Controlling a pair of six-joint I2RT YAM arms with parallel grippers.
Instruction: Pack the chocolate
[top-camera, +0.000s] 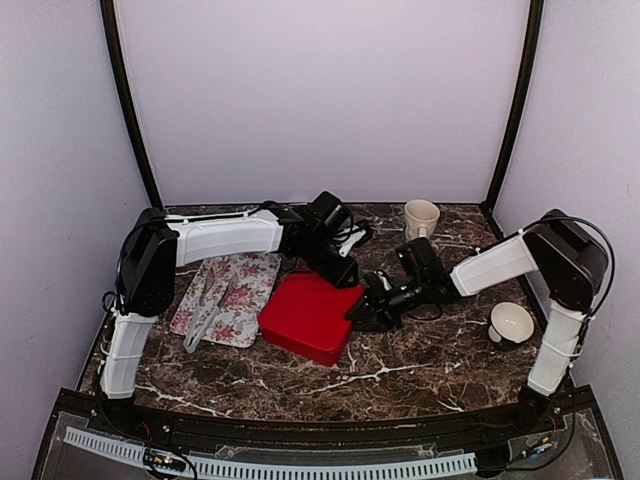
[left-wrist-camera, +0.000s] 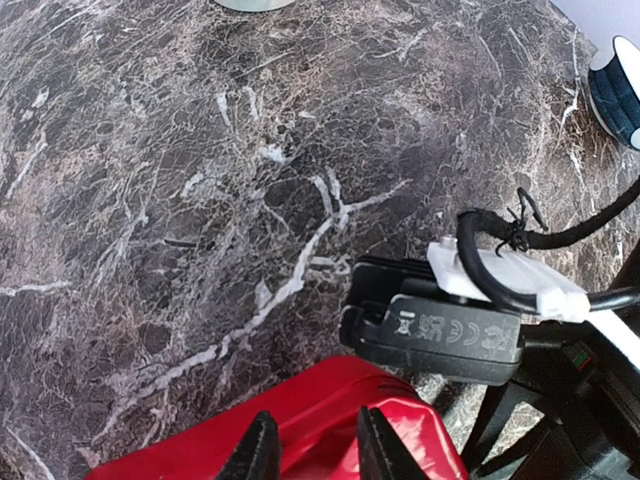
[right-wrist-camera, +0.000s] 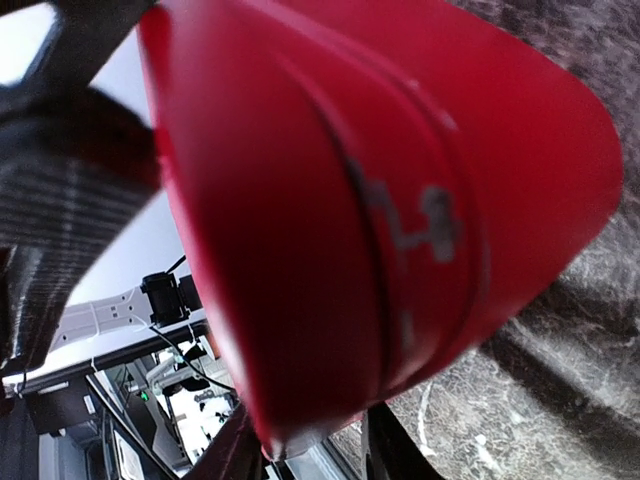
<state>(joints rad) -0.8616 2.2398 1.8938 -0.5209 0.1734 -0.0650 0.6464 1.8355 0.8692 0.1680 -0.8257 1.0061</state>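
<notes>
**Both grippers at the red box (top-camera: 305, 318), mid-table.**
Near the left edge lies a floral cloth (top-camera: 245, 280) bearing tongs (top-camera: 205, 312). My left gripper (left-wrist-camera: 315, 428) sits at the box's far rim, fingers slightly parted over the red lid; clamped or not, I cannot tell. My right gripper (right-wrist-camera: 305, 440) straddles the box's right rim, one finger touching it; grip not determinable. A mug (top-camera: 421, 217) stands at the far edge, a bowl (top-camera: 511, 322) by the right edge. The chocolate appears in no view; location not determinable.

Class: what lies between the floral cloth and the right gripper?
A red box lies between the floral cloth and right gripper, in the top external view.
</notes>
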